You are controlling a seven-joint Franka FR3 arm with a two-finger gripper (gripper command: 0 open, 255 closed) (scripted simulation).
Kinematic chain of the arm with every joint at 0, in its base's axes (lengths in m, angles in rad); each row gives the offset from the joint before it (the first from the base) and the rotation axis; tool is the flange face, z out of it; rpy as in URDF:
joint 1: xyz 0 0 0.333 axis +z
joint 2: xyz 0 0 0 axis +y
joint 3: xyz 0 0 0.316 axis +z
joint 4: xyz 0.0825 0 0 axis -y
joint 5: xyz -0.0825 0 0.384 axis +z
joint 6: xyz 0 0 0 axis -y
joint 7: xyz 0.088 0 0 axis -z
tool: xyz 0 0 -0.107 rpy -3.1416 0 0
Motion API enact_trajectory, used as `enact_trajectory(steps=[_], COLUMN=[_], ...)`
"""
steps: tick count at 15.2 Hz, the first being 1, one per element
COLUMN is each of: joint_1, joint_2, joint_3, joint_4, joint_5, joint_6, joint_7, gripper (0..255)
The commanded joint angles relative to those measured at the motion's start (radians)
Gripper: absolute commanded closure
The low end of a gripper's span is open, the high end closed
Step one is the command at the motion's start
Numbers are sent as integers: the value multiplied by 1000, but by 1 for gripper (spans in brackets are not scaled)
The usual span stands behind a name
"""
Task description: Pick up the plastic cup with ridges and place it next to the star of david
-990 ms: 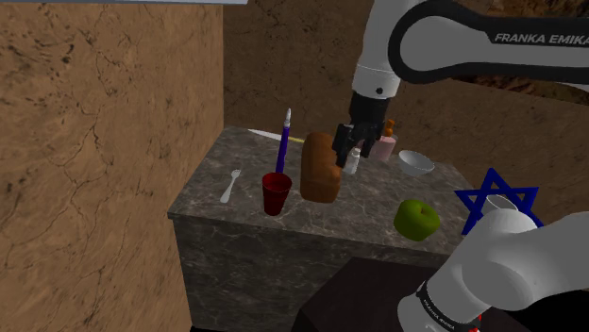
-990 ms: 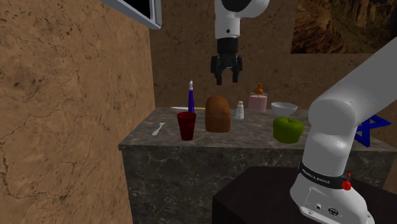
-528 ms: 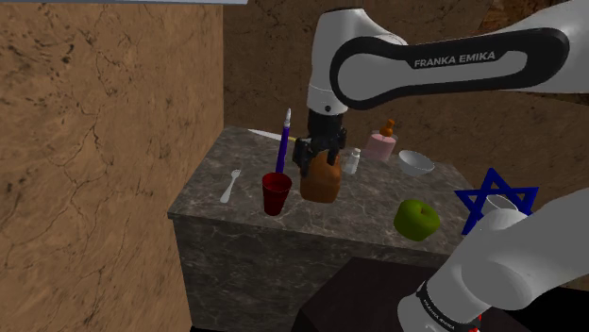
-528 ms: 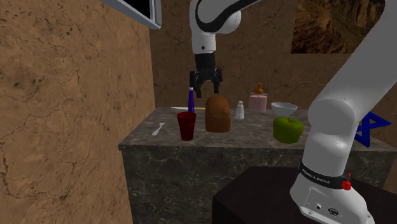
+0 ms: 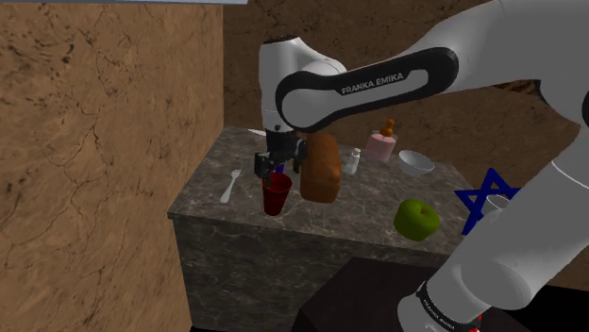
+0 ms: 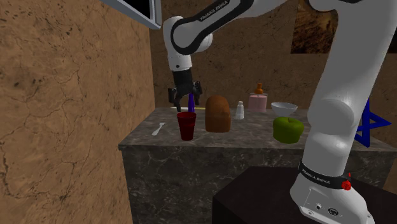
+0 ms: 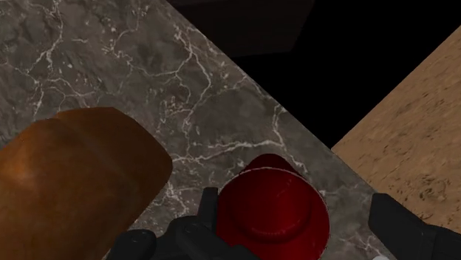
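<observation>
Near the front edge of the bench [image 5: 210, 206], upright: a red cup [image 5: 276, 196]. Directly above it, not touching: the end effector [image 6: 185, 98], fingers spread apart and clasping nothing. In the wrist view, the cup's mouth between those fingers, nearer to one finger [image 7: 209, 213] than to the other.

Just beside the cup, toward the shoulder view's right: a long brown loaf [image 5: 321, 168], lying down, close by the end effector on that side. Behind the cup, showing between the fingers in the second exterior view: a purple stick [image 6: 190, 102], upright. On the cup's other side, toward the shoulder view's left: a white fork [image 5: 229, 187], lying flat, apart from the cup.

Past the loaf, along the back of the bench: a small shaker [image 5: 352, 161], then a pink bottle [image 5: 382, 144] with an orange top, then a pale bowl [image 5: 415, 162]. Nearer the front edge: a green fruit [image 5: 416, 219].

Well apart from the cup, at the bench's far end toward the shoulder view's right: a blue star [image 5: 491, 195], partly hidden behind the white arm. Between cup and star: the loaf and the green fruit.

Below the bench's front: the dark stand [image 5: 368, 297]. Beside and behind the bench: brown walls.
</observation>
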Motion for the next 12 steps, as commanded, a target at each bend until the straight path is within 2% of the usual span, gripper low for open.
enact_trajectory(steps=[1, 4, 12], joint_1=[9, 29, 26], joint_2=[99, 212, 241], joint_3=[17, 21, 11], joint_4=[66, 150, 81], joint_5=[-55, -120, -142], joint_6=[13, 13, 108], joint_7=[60, 122, 136], gripper=[0, 0, 0])
